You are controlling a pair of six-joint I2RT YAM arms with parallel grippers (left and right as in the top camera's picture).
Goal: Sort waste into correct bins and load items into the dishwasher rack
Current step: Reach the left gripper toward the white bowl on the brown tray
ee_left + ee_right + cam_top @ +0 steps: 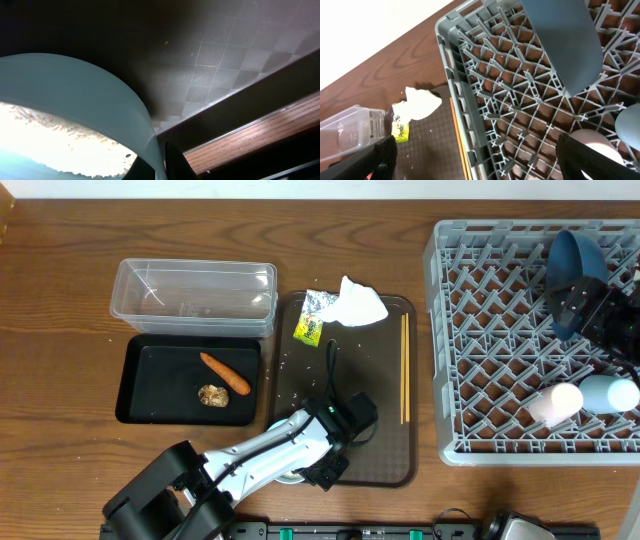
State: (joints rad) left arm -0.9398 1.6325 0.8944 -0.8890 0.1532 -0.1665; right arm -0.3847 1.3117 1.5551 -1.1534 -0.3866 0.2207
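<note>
We're roughly halfway: carrot (225, 373) and lump (212, 395) sit in the black tray (135, 395), and the dish (575, 265), pink cup (555, 403) and blue cup (610, 393) are in the rack (480, 330). Our left claw (325, 468) is clenched on the bowl (100, 100) of rice (60, 135) at the brown tray's (380, 450) near edge, while the right claw (477, 160) hangs released over the rack. Left to do: tissue (358, 302), wrapper (310, 328), chopsticks (404, 370).

No text is showing clearly enough to read; the yellow-green wrapper (308, 330) is carrying some dark print, but it is coming out too small and blurred to make out in either the overhead or the right wrist view
</note>
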